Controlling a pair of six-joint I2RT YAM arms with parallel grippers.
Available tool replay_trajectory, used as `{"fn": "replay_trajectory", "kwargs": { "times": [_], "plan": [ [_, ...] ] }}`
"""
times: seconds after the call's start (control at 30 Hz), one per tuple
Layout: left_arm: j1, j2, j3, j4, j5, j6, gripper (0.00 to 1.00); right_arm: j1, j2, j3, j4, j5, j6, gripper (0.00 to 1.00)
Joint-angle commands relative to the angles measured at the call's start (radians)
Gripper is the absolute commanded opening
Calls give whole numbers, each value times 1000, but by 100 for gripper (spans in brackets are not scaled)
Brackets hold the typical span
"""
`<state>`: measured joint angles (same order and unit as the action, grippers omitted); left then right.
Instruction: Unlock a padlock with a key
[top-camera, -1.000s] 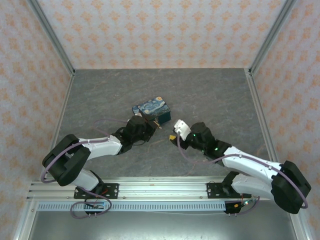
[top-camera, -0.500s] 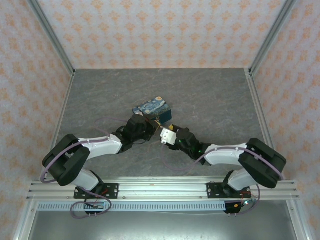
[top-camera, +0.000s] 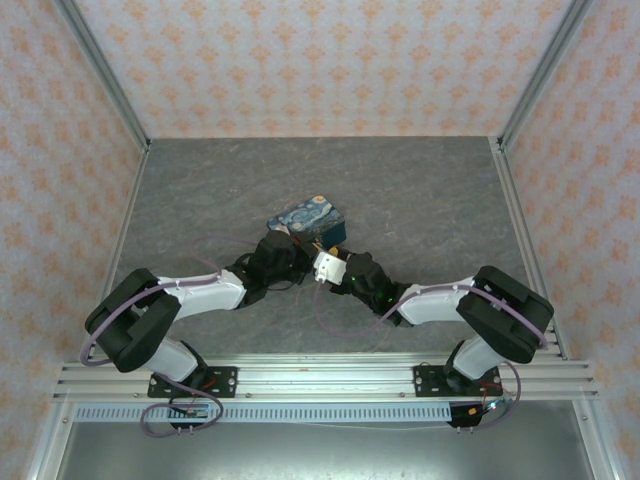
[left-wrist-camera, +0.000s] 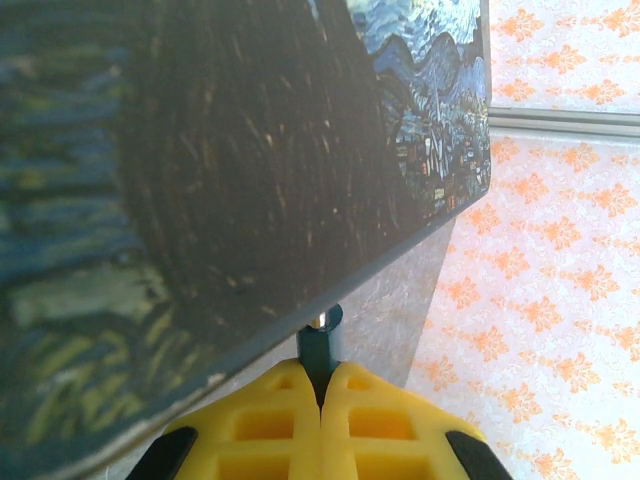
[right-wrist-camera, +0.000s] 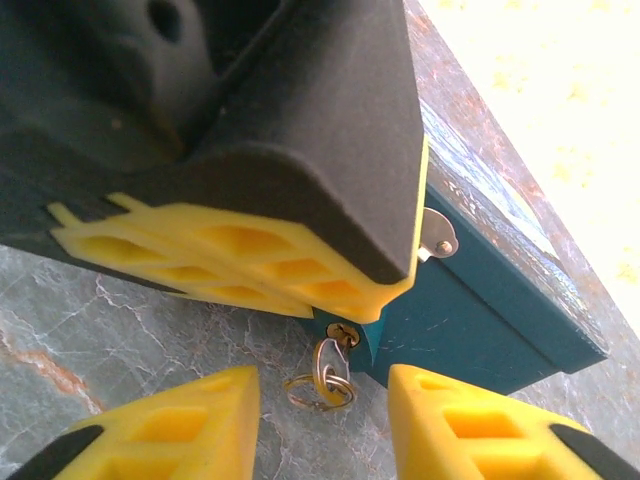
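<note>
The padlock (left-wrist-camera: 320, 348) is pinched in the left end effector (left-wrist-camera: 322, 372), just beside the painted tin box (top-camera: 305, 217) on the worktop (top-camera: 430, 190). A key ring (right-wrist-camera: 320, 380) hangs beneath it, between the spread fingers of the right end effector (right-wrist-camera: 320, 425), untouched.

My left gripper (right-wrist-camera: 370, 298) covers nearly all of the padlock (right-wrist-camera: 352, 328); one blue-green corner pokes out, and I cannot tell where it ends and the side of the tin box (right-wrist-camera: 480, 310) begins. The key (right-wrist-camera: 326, 362) has its blade buried out of sight. My right fingers (right-wrist-camera: 170, 420) are cut off by the bottom edge. Through my left wrist camera the box's painted lid shows plainly, cut off at top and left. From above, well away from the edges of the tabletop (top-camera: 430, 190), the lock is too small to make out between my wrists.
</note>
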<state>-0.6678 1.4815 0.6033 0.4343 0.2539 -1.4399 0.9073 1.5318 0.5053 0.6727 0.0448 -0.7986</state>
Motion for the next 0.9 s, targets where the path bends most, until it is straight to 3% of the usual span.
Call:
{"fn": "replay_trajectory", "kwargs": {
  "times": [0.0,0.37,0.57,0.87],
  "plan": [
    [-9,0,27,20,-6,0,0,5,-10,18,17,-13,33,33],
    [-10,9,30,20,-2,-1,0,5,-15,30,4,-20,97,16],
    [-15,18,30,29,0,-1,0,-1,-18,48,3,-21,235,0],
    [-19,22,18,35,-11,1,0,-13,-12,46,-21,-104,484,0]
  ]
}}
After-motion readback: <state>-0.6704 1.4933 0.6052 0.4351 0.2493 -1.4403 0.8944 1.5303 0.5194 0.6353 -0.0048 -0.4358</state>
